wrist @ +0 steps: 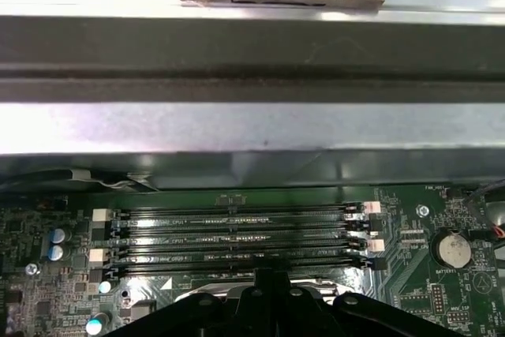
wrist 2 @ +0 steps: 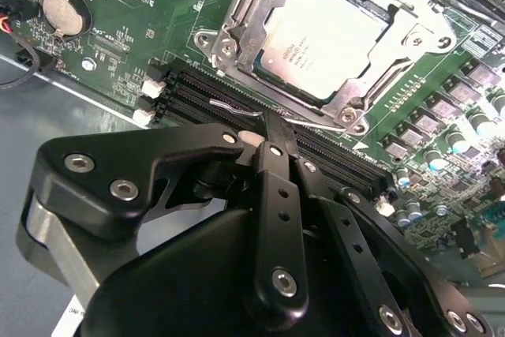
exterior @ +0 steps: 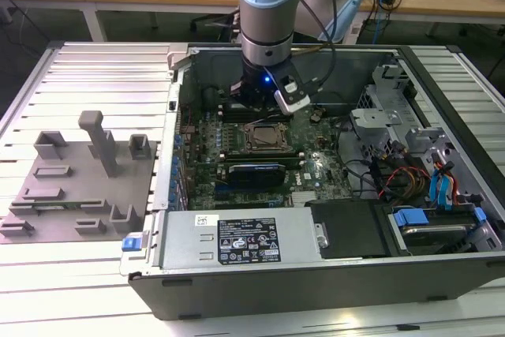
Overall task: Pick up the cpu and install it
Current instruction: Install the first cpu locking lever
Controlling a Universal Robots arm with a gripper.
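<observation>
A: Black gripper linkage is sitting closest in the second wrist view, matte plates with bright screw heads; its fingers are pressing together to a narrow tip and holding nothing that I can see. That tip is hanging just beside a thin bent wire lever at the near edge of the socket frame.

B: And the cpu?

A: It is lying flat inside the frame already, at about one o'clock from the fingertips in that view: a smooth silvery-grey square lid with a thin pale border. The frame around it is looking like stamped shiny metal, and I am judging it still unlatched.

B: What is worrying you?

A: The closed tip is hovering near the black memory slots and the green motherboard. If it is drifting sideways, it could be scraping those ridged slots or slipping off the springy wire, and a chip seated crooked would be bending contacts under any clamping

B: In the exterior view the arm is standing inside the grey steel computer case, above the socket
</observation>
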